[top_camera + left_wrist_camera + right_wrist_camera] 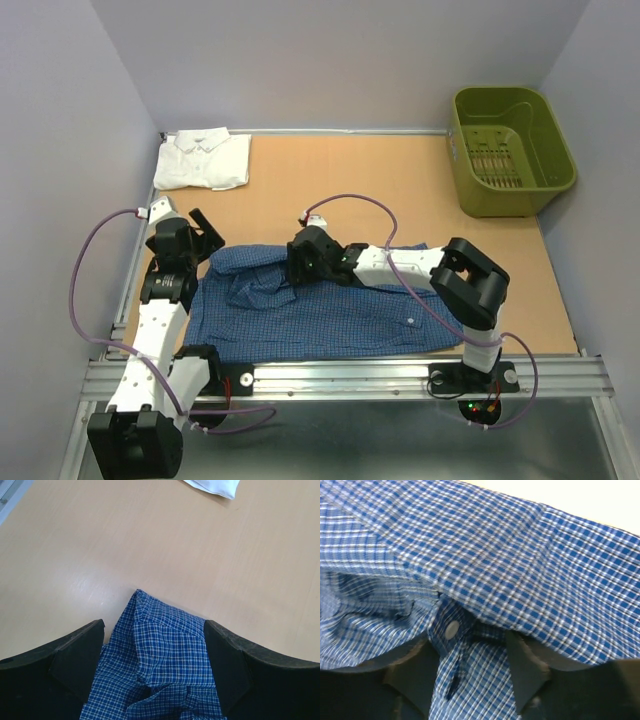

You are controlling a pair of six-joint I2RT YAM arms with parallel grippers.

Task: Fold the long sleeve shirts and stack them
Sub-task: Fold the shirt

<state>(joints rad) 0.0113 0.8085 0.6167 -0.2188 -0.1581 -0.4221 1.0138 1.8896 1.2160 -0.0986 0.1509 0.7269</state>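
From the top external view the dark blue checked shirt is seen spread, rumpled at its left half, on the tabletop close to the near edge and between the two arms. The white shirt is recorded folded at the far left corner, well apart from the blue one, and an olive-green basket is noted at the far right corner. The left pincer is shown above the blue shirt's far left corner. Only the left wrist view makes its state plain: the fingers are held wide apart with a pointed corner of checked cloth lying below and between them, gripped by neither, and an edge of the white shirt is caught at the top of that view. The right pincer is placed on the crumpled upper part of the blue shirt. The right wrist view alone supplies the detail there: a narrow band of checked cloth bearing a pale button is seen running between the two fingers, which are set partly apart. Whether that band is pinched or merely draped cannot be told.
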